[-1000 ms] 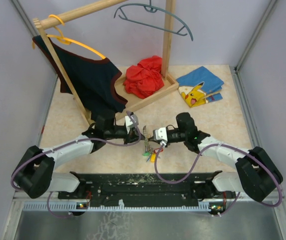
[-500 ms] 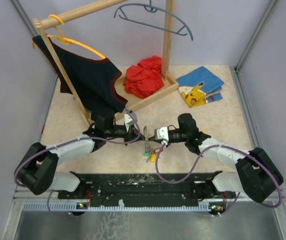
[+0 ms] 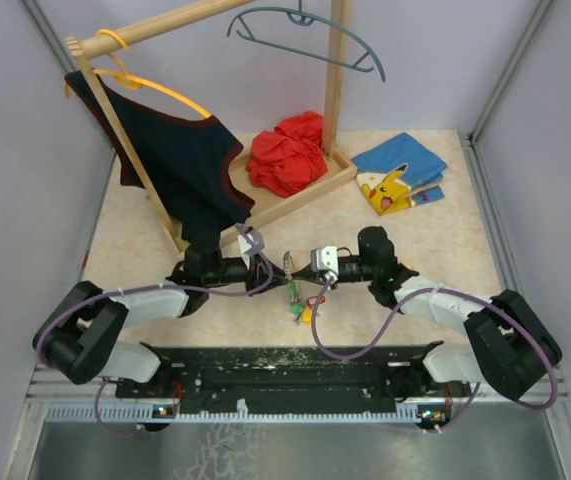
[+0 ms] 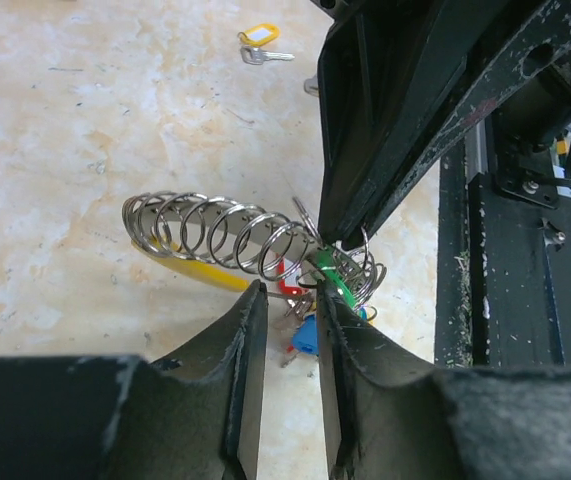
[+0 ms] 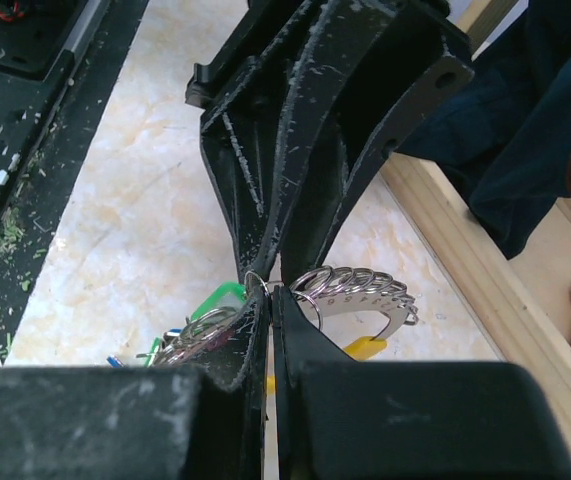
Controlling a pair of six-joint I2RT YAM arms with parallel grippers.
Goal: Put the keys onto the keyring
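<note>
Keyring (image 4: 227, 232): you have it up off the tabletop (image 3: 445, 240), near the front edge, midway between the two arms. It reads as a row of thin silvery loops stacked like a coil, lying roughly level, with a yellow curved piece (image 4: 197, 271) under it. Your right fingers (image 5: 295, 345) are pressed together on one wire loop at the end of the coil, so the right side is carrying it. The keys (image 4: 337, 277) hang bunched below that pinch point; green, red and blue tags show, and a yellow one in the overhead view. Your left fingers (image 4: 235, 370) point at the same end from the opposite side, tips just beside the loops, with a narrow gap between them. Nothing is clamped in that gap; a blue tag, some red and bits of metal show through it, farther off.
</note>
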